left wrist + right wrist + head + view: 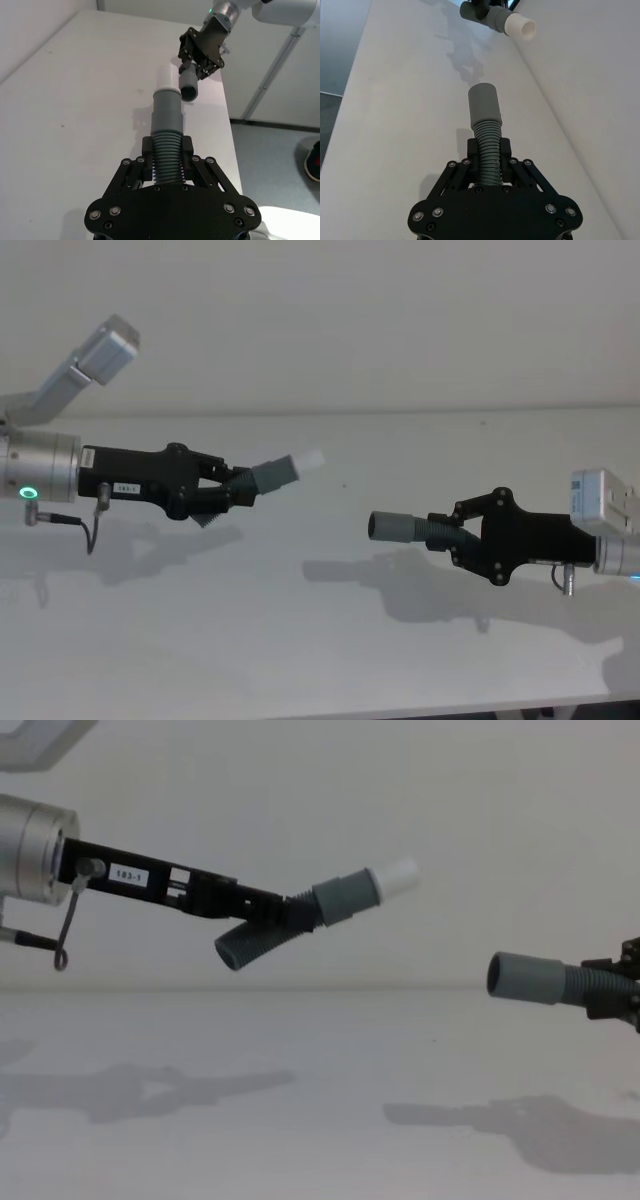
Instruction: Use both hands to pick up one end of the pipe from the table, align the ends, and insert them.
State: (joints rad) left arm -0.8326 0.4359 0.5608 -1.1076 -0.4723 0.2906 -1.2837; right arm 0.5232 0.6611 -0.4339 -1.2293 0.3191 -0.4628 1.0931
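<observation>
- Above the table (300,650), robot's left: the left gripper (232,487) is closed on the ribbed middle of the plug piece (268,475). Its fingers (186,150) press the ribs from both sides.
- The plug piece is clear of the surface. Its white plug tip (397,875) angles upward and toward the right arm, and its free bent tail (243,946) hangs below the gripper.
- Robot's right, lower: the right gripper (452,531) clamps the socket piece (486,145) on its ribs, just behind the smooth socket cuff (396,526). This piece is also held off the table, roughly level, with its hollow mouth facing the left arm.
- Progress, as I judge it: pick-up is done for both pieces, each held in the air with its shadow on the table below. Alignment has only begun and insertion is not yet done.
- Gap: the two ends are well apart across the middle of the workspace. The chest view puts the plug tip higher than the socket mouth.
- Axes: not collinear. The plug tilts up while the socket sits near horizontal, and the left wrist view shows the socket mouth (189,89) off to one side of the plug tip (169,77).
- Left to do, as a judgement: bring the plug down to the socket's height, level it, line up the axes, close the gap and push the tip in.
- Risk: the ribbed hose may flex in the grip during the push.
</observation>
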